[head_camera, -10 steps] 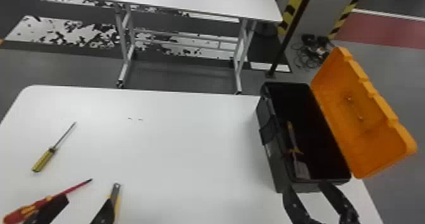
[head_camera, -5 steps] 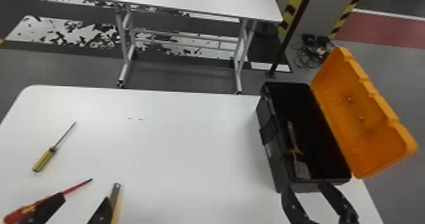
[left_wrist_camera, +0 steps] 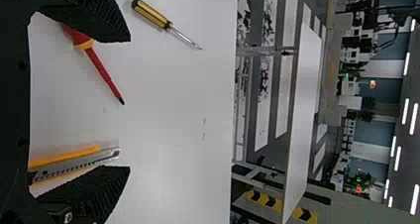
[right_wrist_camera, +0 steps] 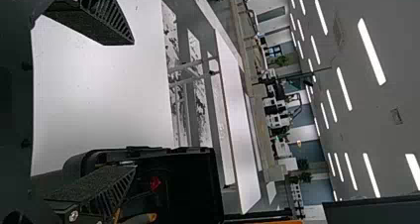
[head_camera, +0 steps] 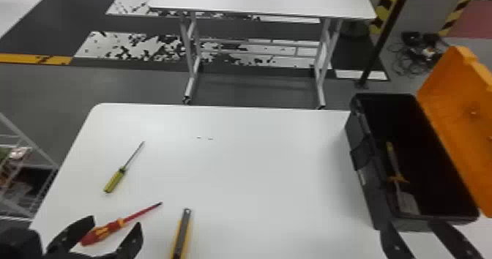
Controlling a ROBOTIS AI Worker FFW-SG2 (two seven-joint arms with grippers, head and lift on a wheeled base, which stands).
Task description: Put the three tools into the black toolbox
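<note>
Left claw (head_camera: 114, 222) open, pointing forward, near red screwdriver (head_camera: 141, 214) | right claw (head_camera: 413, 225) open, by black toolbox (head_camera: 374, 205)

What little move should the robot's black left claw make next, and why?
Probably shift the open left claw slightly left to centre on the long red-and-orange screwdriver: in its wrist view, one finger partly covers that handle, while the slim yellow-and-grey cutter lies near the other finger.

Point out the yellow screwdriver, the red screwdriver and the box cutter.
Yellow screwdriver (head_camera: 118, 176): head view, on the handle.
Red screwdriver (head_camera: 118, 224): head view, handle's front end.
Box cutter (head_camera: 182, 234): head view, grey body.
</note>
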